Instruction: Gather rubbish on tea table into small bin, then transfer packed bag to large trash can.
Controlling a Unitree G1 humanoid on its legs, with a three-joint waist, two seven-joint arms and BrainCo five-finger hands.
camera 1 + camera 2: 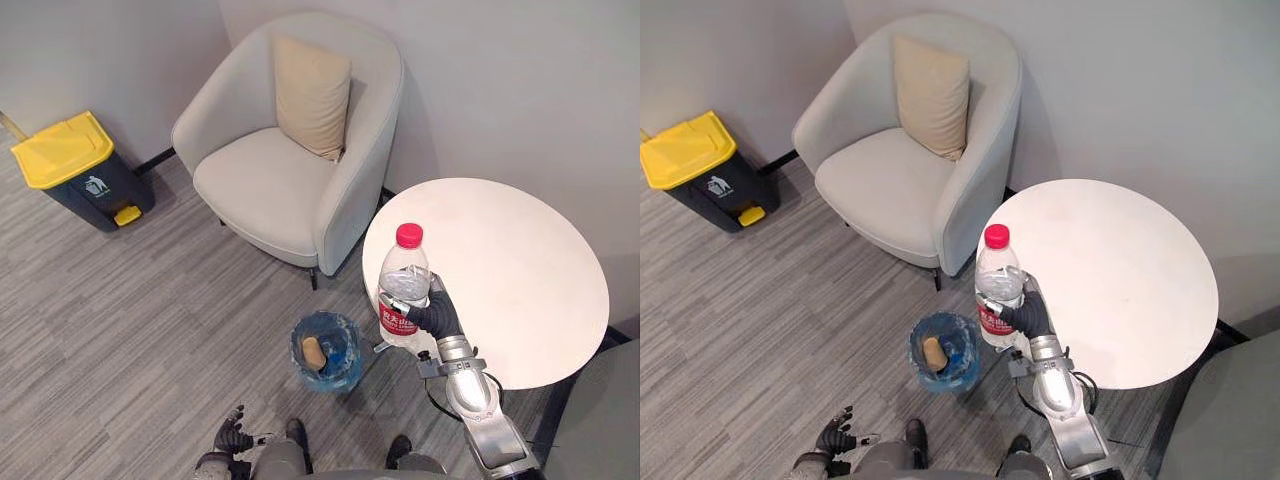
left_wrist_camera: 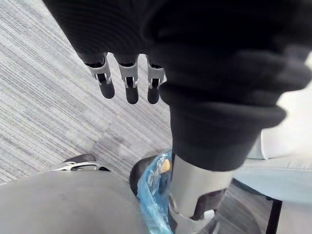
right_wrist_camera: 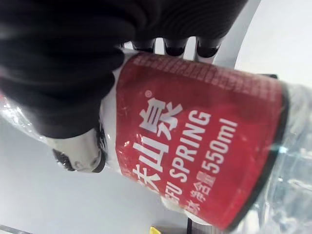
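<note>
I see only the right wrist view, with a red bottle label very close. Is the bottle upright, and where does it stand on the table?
Observer: The bottle is upright, red cap up, with the right hand fingers curled round it, at the round table edge on the robot's right side.
Operator: Where is the small bin from there?
Observer: The small bin stands on the floor, just left of the bottle, lined with a blue bag.
Operator: Is it empty?
Observer: No, a tan item lies inside.
</note>
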